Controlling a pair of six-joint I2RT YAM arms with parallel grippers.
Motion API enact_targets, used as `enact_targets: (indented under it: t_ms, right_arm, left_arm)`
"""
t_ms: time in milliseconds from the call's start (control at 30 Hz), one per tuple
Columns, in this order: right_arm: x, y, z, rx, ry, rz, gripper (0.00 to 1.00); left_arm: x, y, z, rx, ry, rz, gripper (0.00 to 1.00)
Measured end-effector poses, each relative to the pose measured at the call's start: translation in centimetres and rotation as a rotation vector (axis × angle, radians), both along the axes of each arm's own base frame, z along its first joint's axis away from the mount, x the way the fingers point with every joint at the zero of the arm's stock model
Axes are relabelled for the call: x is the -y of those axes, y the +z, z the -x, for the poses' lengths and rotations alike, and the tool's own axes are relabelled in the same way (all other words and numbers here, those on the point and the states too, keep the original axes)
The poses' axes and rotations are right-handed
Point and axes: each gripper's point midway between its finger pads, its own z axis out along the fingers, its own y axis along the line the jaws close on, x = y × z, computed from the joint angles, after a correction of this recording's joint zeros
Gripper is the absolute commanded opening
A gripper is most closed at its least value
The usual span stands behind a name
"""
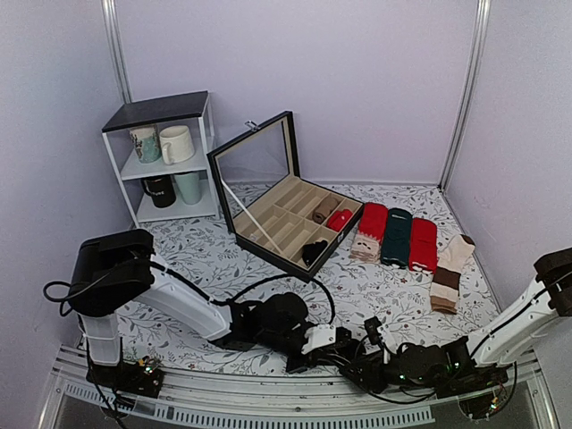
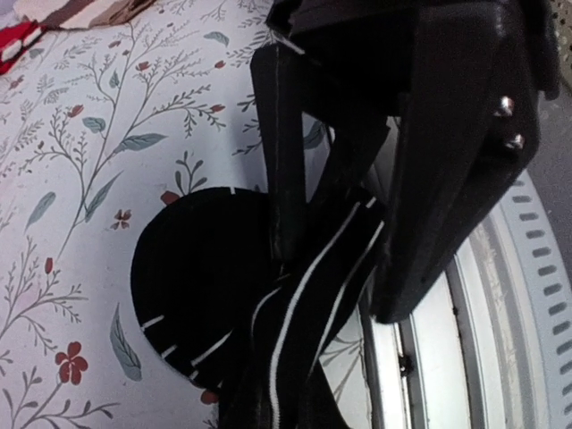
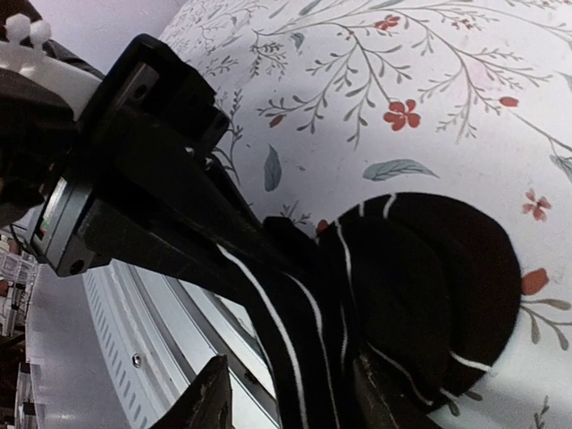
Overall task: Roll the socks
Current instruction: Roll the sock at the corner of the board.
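Both arms are lying low along the near edge of the floral surface (image 1: 201, 259), their wrists meeting near the middle. The black sock with thin white stripes (image 2: 201, 286) is lying between them on the surface, close to the near rim; its rounded end is spreading flat on the cloth while the rest is bunching into a narrow band.

The left pincer (image 2: 340, 277) is clamping that band, the fabric filling the gap between its two dark fingers (image 2: 284, 152). In the right wrist view the same band is running down between the right pincer (image 3: 295, 402), whose fingers are sitting either side of it at the bottom edge; whether they are pressing on the sock I cannot tell.

Farther back, an open wooden box (image 1: 268, 228) is standing with its glass lid raised, and is holding a tan roll (image 1: 323, 208), a red roll (image 1: 339, 219) and a black roll (image 1: 315, 252) in separate compartments. To its right, flat socks are lying side by side: red (image 1: 371, 231), dark green (image 1: 396, 237), red (image 1: 423, 243), and a brown and cream pair (image 1: 447, 268) at the end. A white shelf with mugs (image 1: 165, 156) is standing at the far left
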Motion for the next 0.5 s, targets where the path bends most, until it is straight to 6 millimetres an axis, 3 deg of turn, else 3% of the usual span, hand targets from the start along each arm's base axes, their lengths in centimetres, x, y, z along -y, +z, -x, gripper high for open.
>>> enact_targets:
  t_ms: [267,400,500]
  right_arm:
    - [2.9,1.0,-1.3,0.103,-0.023,0.105,0.52]
    - [3.2,2.9,-1.5,0.182,0.011,0.088,0.53]
    - [3.1,3.1,-1.5,0.246,0.054,0.115,0.54]
  left_arm:
    - [-0.3,-0.2,-0.3,-0.110,0.081,0.006,0.00]
    - [-0.2,-0.4,-0.3,-0.164,0.089,0.009,0.00]
    - [-0.3,-0.7,-0.3,-0.196,0.087,0.004,0.00]
